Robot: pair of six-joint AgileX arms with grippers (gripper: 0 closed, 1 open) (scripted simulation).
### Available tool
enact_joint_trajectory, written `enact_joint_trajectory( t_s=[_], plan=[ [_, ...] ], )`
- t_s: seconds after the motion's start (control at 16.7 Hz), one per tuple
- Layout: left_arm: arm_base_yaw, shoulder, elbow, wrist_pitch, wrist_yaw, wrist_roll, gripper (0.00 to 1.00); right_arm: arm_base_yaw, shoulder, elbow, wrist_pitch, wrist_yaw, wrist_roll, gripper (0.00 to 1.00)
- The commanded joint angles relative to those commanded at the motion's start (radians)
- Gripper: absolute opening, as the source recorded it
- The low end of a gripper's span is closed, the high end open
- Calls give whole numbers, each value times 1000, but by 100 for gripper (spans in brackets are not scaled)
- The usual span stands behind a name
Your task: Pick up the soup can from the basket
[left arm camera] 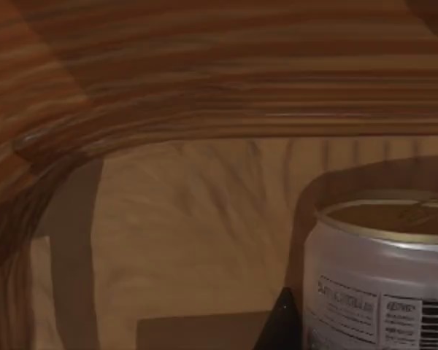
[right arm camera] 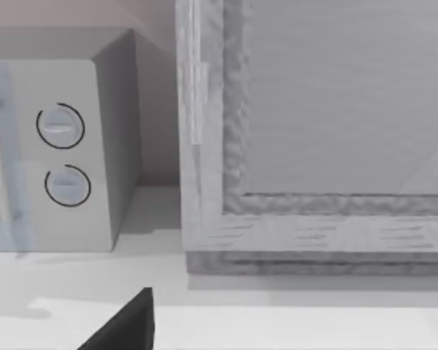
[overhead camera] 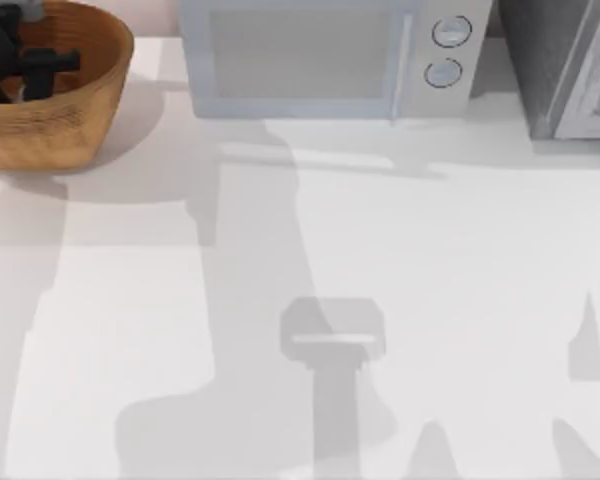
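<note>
My left gripper (overhead camera: 30, 75) is down inside the basket (overhead camera: 90, 110) at the table's (overhead camera: 380, 300) far left corner, and I cannot tell whether it is apart or together. From the left wrist view, the soup can (left arm camera: 383, 273) stands upright on the basket's woven floor, just beside one dark fingertip (left arm camera: 281, 328), its dull gold top and pale printed label side facing the camera, with the ribbed wall curving behind it. My right arm is parked off toward the right, its wrist camera looking at the microwave's (right arm camera: 66, 146) two round dials and a grey cabinet (right arm camera: 314, 131) beside it.
</note>
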Motion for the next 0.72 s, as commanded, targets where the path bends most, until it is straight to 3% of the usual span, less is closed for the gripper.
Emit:
enact_joint_trajectory(
  t_s=[0.12,0.18,0.72],
  plan=[
    [0,0,0,0,0,0,2,0,0,0,0,0,0,100],
    [0,0,0,0,0,0,0,0,0,0,0,0,0,100],
    [2,-45,-12,-5,-2,-4,0,0,0,0,0,0,0,100]
  ],
)
